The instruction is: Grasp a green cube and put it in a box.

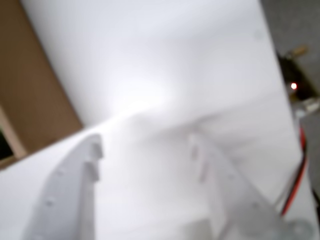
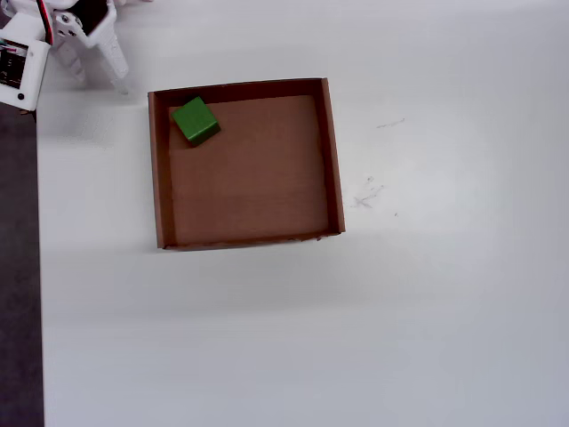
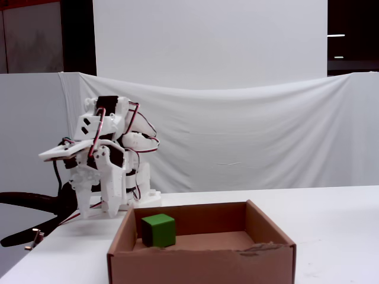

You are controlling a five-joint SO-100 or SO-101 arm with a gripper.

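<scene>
The green cube point(image 2: 195, 120) lies inside the box point(image 2: 157, 169), in its far-left corner in the overhead view. In the fixed view the cube point(image 3: 159, 230) sits at the box's back left, behind the front wall point(image 3: 201, 266). My gripper point(image 2: 96, 71) is open and empty, pointing down over the white table just beyond that corner, close to the arm's base point(image 3: 95, 208). In the wrist view the white fingers stand wide apart point(image 1: 145, 142) with bare table between them; the box's brown wall point(image 1: 35, 90) is at the left. The cube is out of the wrist view.
A white plate sits on the arm above the gripper. The table's left edge meets a dark floor point(image 2: 18, 267). Red wires point(image 1: 297, 175) hang at the right of the wrist view. White cloth point(image 3: 249, 136) backs the table.
</scene>
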